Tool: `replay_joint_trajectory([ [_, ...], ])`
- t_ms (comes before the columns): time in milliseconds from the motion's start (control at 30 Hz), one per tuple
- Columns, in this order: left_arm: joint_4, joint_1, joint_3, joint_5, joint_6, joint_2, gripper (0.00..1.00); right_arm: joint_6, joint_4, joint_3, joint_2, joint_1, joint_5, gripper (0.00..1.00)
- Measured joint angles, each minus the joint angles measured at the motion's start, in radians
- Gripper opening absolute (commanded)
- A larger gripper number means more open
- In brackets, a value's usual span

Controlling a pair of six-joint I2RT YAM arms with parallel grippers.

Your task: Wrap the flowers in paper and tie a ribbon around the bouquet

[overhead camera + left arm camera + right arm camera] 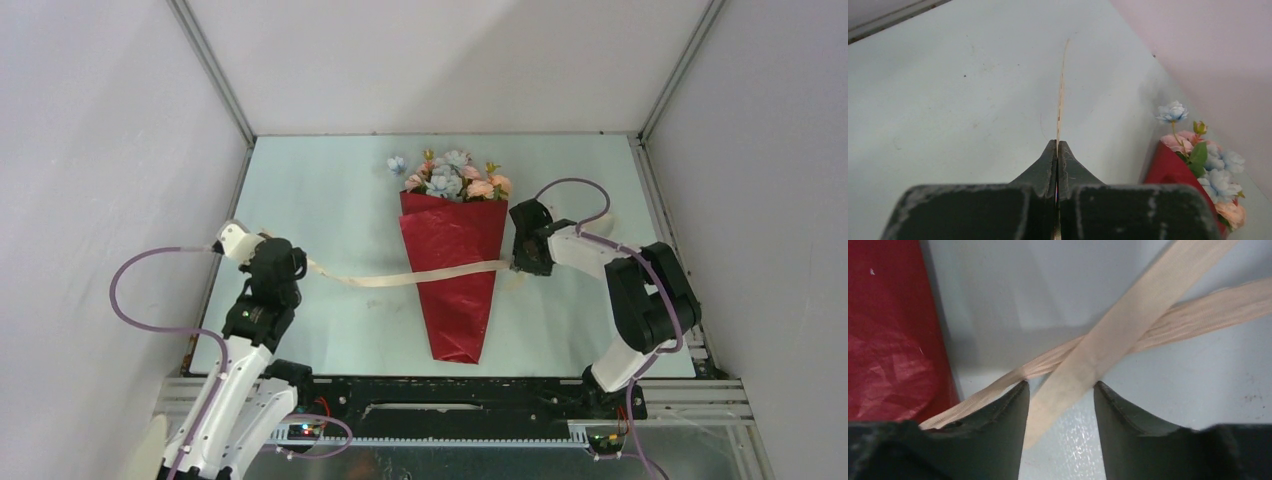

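The flowers (455, 180), pink and pale blue, stick out of the top of a red paper (455, 270) cone lying mid-table. A cream ribbon (380, 278) runs across the cone from left to right. My left gripper (296, 264) is left of the cone, shut on the ribbon's left end. In the left wrist view the ribbon (1061, 90) leaves the closed gripper (1058, 145) edge-on, with the flowers (1215, 170) and paper (1168, 167) at the right. My right gripper (1060, 387) is down at the cone's right edge, jaws apart, with two crossing strands of ribbon (1128, 325) at its tips and one flat end between them, beside the paper (888, 340).
The pale green table (330, 190) is walled by white panels on three sides. A black rail (450, 395) with the arm bases runs along the near edge. Purple cables loop off both arms.
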Motion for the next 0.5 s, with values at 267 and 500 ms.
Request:
replay_joint_trajectory([
  [267,-0.007,0.042,0.035,-0.049,0.03,0.061,0.0,0.01,0.003,0.009,0.009,-0.034,0.033,0.0],
  [500,-0.006,0.219,0.143,-0.085,0.072,0.185,0.0,-0.067,-0.109,-0.017,-0.142,-0.214,0.164,0.0],
])
